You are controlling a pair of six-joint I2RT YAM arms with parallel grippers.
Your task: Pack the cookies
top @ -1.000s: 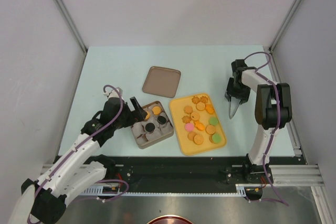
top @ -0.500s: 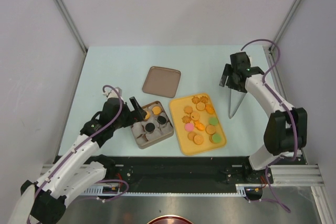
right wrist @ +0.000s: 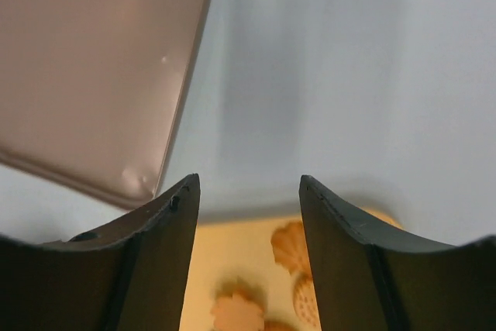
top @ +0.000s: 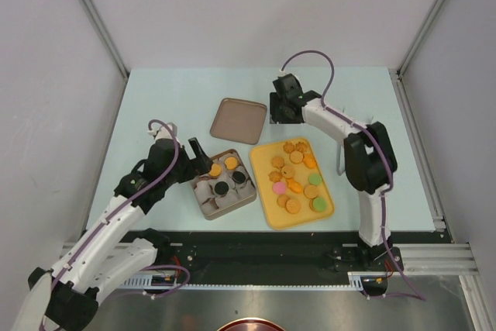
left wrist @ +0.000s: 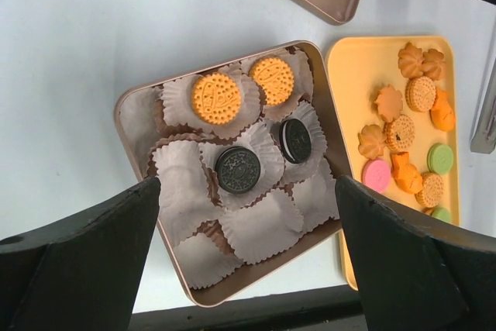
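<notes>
Several cookies (top: 294, 176), orange, pink and green, lie on a yellow tray (top: 266, 198). The brown tin (top: 208, 213) holds white paper cups; two orange cookies (left wrist: 215, 98) and two black cookies (left wrist: 238, 170) sit in cups. My left gripper (top: 199, 157) is open and empty, hovering over the tin's far-left side; in the left wrist view its fingers (left wrist: 77, 261) straddle the tin. My right gripper (top: 280, 110) is open and empty, above the table between the lid and the tray's far edge; the right wrist view shows flower cookies (right wrist: 291, 246) below its jaws.
The brown lid (top: 239, 120) lies upside down behind the tin; it also shows in the right wrist view (right wrist: 85, 60). Metal tongs (top: 339, 159) lie on the table right of the tray. Grey walls close in the table on three sides.
My right gripper let go of the metal tongs, left them right of the tray, and swung left to the gap between lid and tray. My left gripper shifted slightly.
</notes>
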